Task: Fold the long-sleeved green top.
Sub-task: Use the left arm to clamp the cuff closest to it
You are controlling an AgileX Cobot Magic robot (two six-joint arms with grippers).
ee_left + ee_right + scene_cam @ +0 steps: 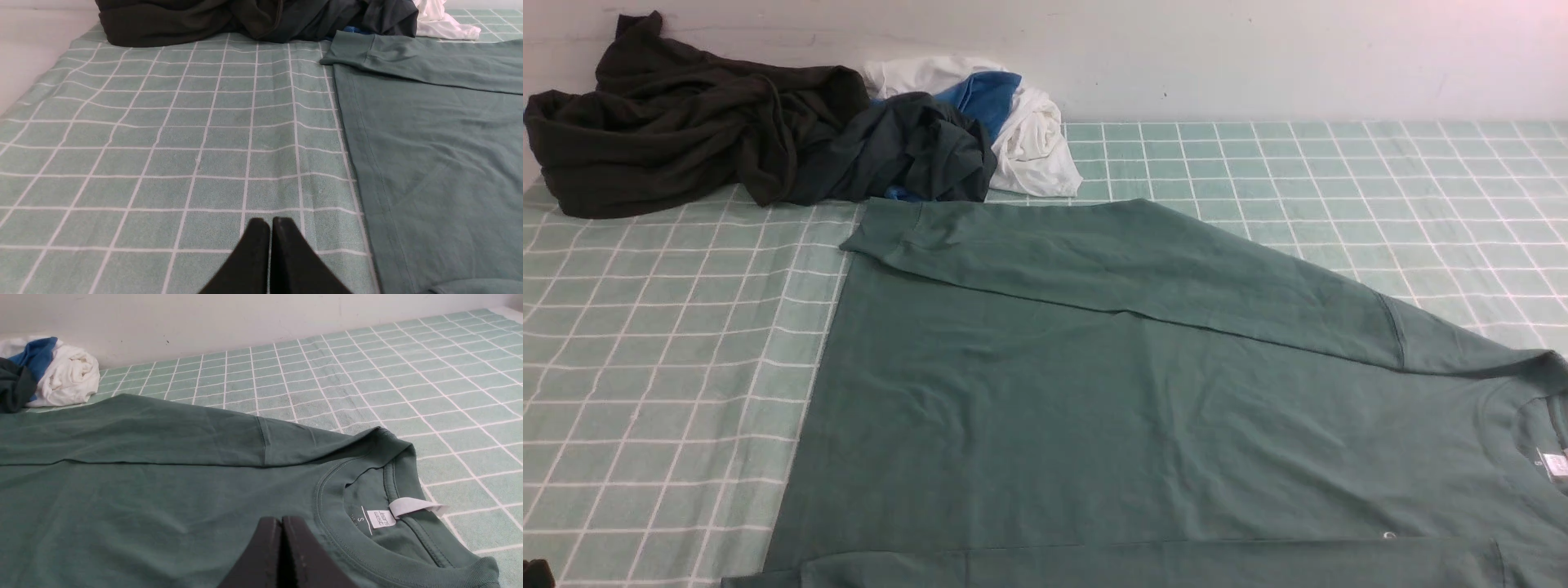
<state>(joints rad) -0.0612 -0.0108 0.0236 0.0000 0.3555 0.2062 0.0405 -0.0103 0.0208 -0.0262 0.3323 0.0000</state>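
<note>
- light soft and even in all three views; no hard shadows, no glare
- wall (1258,49) turns pinkish toward the front view's upper right corner
- dark garment (686,122) very dark, folds still visible as shading
- green top (1135,392): creases show only as faint shading
- checked cloth (163,163): white lines crisp near and far, no blur

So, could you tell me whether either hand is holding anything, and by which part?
Nothing is held: the left hand is shut over the checked cloth, the right hand shut above the green top.
</note>
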